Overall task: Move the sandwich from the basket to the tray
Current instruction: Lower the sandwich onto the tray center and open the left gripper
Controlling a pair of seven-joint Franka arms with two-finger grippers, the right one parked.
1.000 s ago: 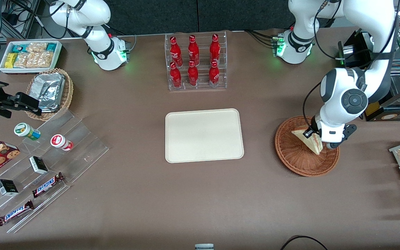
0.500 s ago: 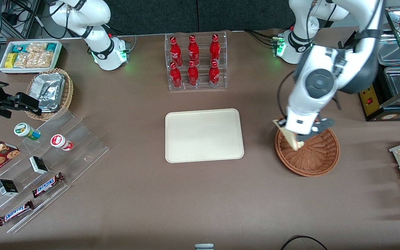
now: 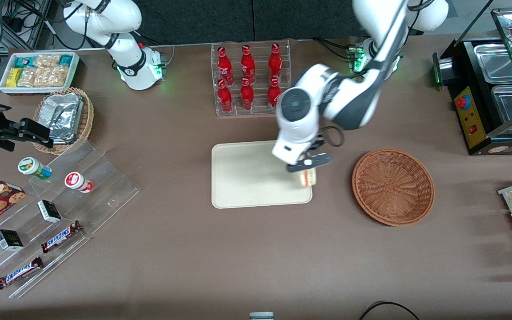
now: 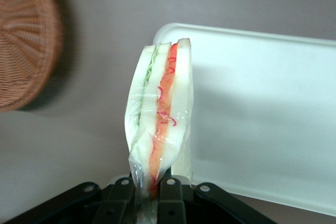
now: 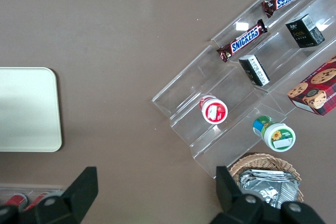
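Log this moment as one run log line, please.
phase: carry | pincer: shut on sandwich, above tray edge nearest basket | basket: empty | release: not yet done

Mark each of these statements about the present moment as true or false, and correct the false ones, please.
1. The triangular cream-bread sandwich lies in the round reddish-brown wicker basket. False: the gripper holds it above the edge of the flat cream plastic tray.
2. The basket has nothing in it. True.
3. The jaws are shut on the sandwich. True.
4. The sandwich already rests flat on the tray. False: it hangs in the jaws, not yet released.
5. The clear rack holds six red bottles. True.
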